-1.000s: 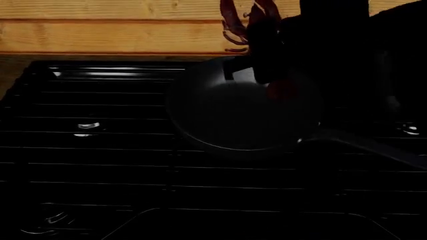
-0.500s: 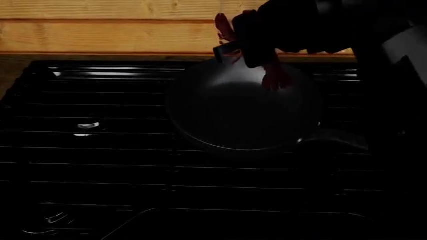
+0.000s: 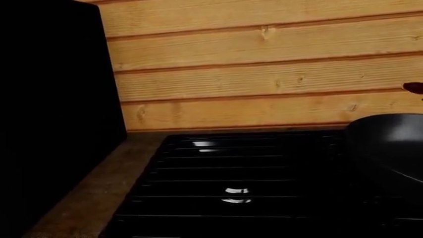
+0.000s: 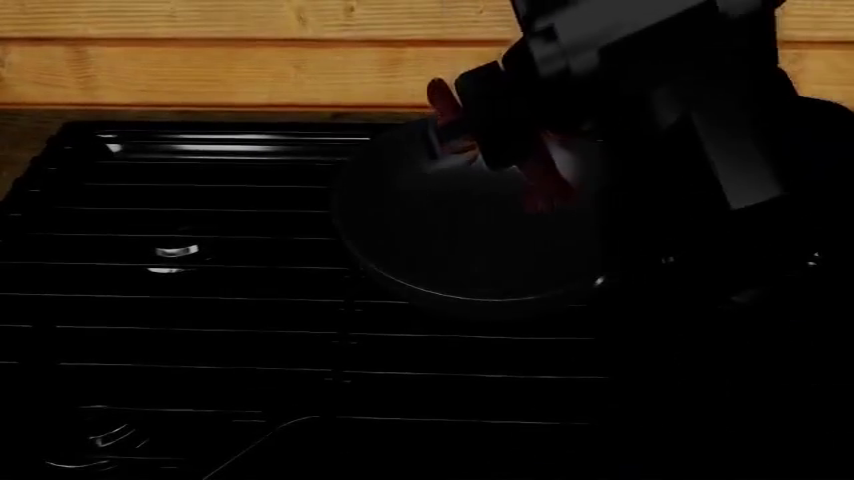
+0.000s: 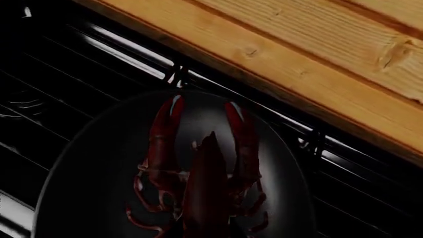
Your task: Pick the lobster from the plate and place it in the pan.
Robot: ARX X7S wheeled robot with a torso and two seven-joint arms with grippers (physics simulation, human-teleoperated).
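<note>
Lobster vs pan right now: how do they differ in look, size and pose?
Colour: the small dark red lobster is red; the round glossy black frying pan is black.
Size: the lobster spans only part of the pan's bowl.
Shape: the lobster is long, with thin legs and two pincers; the pan is a smooth round bowl.
Pose: the lobster is carried by the right claw over the pan, which sits on the dark grate.

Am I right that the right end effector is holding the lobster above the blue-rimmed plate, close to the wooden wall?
Not quite: the lobster hangs over the black pan, not a plate. The right wrist view shows the pan's dark bowl beneath its claws, with the wooden wall close behind. No plate appears in any view.
</note>
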